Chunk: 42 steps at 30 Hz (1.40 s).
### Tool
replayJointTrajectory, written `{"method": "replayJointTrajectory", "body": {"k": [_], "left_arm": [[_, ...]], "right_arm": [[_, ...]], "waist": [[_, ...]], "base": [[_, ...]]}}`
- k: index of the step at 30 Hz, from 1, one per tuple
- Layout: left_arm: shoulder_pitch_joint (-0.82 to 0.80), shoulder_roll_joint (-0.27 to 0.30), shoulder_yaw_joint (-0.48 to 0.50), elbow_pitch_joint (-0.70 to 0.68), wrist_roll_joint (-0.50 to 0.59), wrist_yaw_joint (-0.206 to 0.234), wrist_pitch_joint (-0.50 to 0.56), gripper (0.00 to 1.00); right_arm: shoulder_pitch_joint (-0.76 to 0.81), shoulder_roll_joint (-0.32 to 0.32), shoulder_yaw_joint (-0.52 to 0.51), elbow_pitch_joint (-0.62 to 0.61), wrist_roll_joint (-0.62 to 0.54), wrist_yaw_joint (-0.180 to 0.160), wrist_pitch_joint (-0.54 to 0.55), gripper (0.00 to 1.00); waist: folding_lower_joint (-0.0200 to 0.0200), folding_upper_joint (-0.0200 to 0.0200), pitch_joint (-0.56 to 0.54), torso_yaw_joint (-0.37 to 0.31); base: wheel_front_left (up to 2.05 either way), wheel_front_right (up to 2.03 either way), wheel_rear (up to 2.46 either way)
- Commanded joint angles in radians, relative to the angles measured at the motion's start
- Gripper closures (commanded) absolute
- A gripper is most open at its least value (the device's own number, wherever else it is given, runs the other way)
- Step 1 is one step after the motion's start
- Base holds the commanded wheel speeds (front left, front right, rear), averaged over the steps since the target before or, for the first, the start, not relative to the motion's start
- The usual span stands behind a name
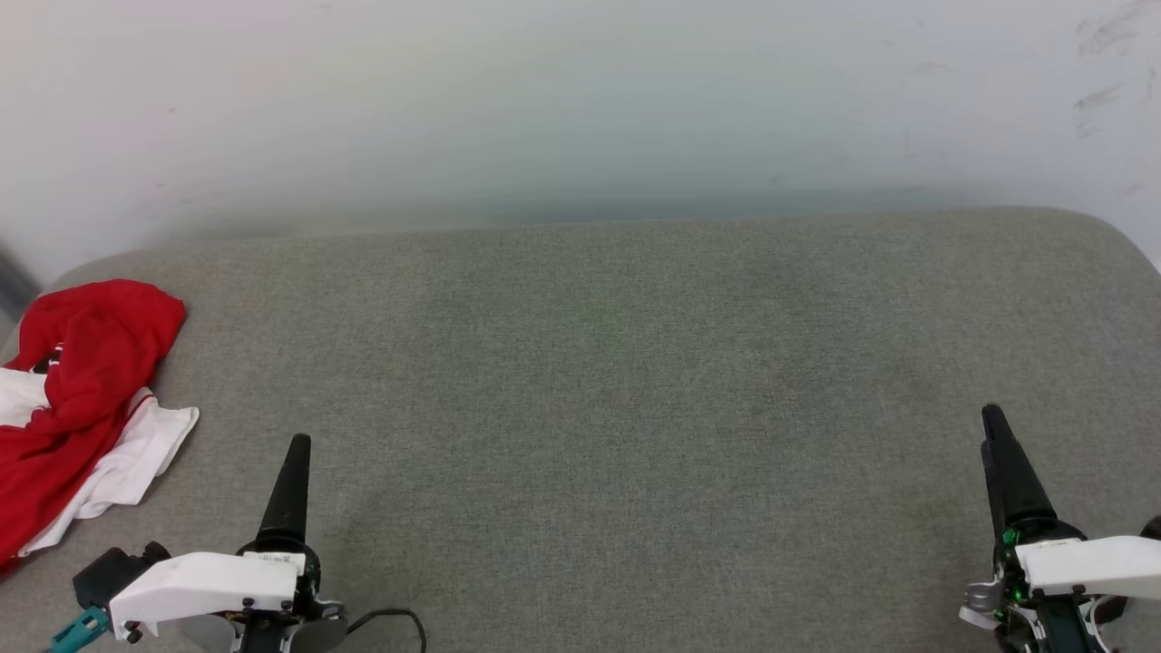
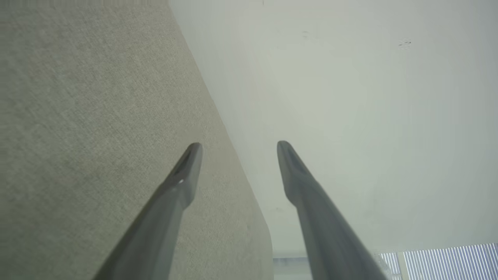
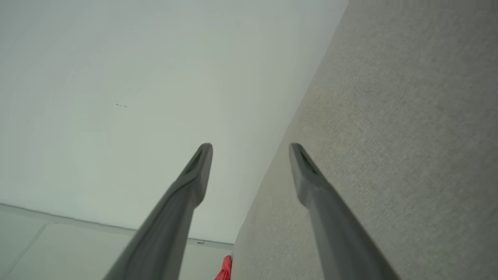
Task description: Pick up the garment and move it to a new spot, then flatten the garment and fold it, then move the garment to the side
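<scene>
I work over a grey woven padded surface [image 1: 635, 408] with rounded far corners, which spans the lower two-thirds of the head view. On it, at the middle left edge of the frame, lies the garment [image 1: 82, 381]. It is a crumpled red heap with white sleeve cloth spread flat beneath, and the frame's edge cuts part of it off.
</scene>
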Motion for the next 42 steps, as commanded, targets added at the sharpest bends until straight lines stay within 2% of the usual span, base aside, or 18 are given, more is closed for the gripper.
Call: {"method": "replayJointTrajectory", "body": {"k": [1,8,20,30,42], "left_arm": [[-0.002,0.002,-0.006,-0.036,0.067,0.014,-0.015,0.0],[0.016,0.002,-0.029,-0.07,0.232,0.047,-0.044,0.0],[0.038,0.017,-0.076,-0.103,0.471,0.104,-0.085,0.0],[0.053,0.039,-0.121,-0.126,0.605,0.15,-0.118,0.0],[0.067,0.058,-0.153,-0.158,0.735,0.166,-0.154,0.0]], "right_arm": [[-0.009,0.0,0.005,-0.042,-0.077,0.0,-0.014,0.0],[0.004,0.0,0.035,-0.092,-0.263,0.0,-0.043,0.0],[0.026,0.001,0.071,-0.135,-0.51,0.0,-0.084,0.0],[0.044,0.001,0.077,-0.158,-0.66,0.0,-0.118,0.0],[0.059,0.001,0.08,-0.196,-0.798,0.0,-0.154,0.0]], "waist": [[0.0,0.0,0.0,0.001],[0.0,0.0,0.002,0.003],[0.0,0.0,0.002,0.006],[0.0,0.0,0.002,0.008],[0.0,0.0,0.003,0.006]], "base": [[0.0,0.0,0.0],[0.0,0.0,0.0],[0.0,0.0,0.0],[0.0,0.0,0.0],[0.0,0.0,0.0]]}}
